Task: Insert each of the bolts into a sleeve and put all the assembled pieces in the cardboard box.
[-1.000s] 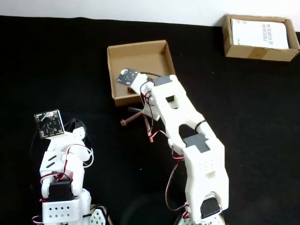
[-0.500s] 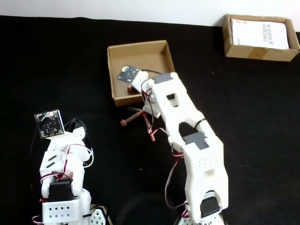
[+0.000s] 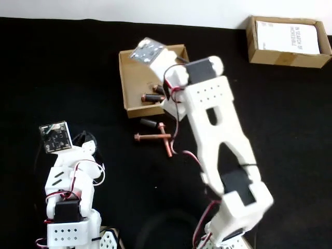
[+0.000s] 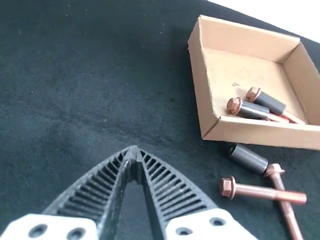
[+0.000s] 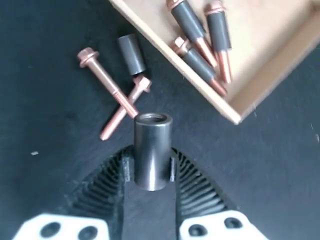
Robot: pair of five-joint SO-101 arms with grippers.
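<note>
- One sleeve (image 5: 152,145) stands upright in the right gripper (image 5: 152,159), whose fingers clamp its lower half. Its open bore points away from the wrist, likely so a bolt can go in from the free end.
- It hangs above the black table (image 5: 50,40), just outside the cardboard box (image 4: 202,85) and near the loose parts. That should keep the next pairing short.
- Left gripper (image 4: 132,152) sits low over bare cloth, well apart from the box, with its fingers pressed together and nothing between them. My guess is that it is parked out of the way.
- In the box: three assembled pieces (image 5: 189,20), lying close together on its floor.
- On the table: two bare bolts (image 5: 102,75), crossed one over the other, and one loose sleeve (image 5: 131,55) just beside them. It seems to touch a bolt head, though that is hard to make out.
- Sleeves not yet fitted: two, the held one and the loose one, matching the two bare bolts.
</note>
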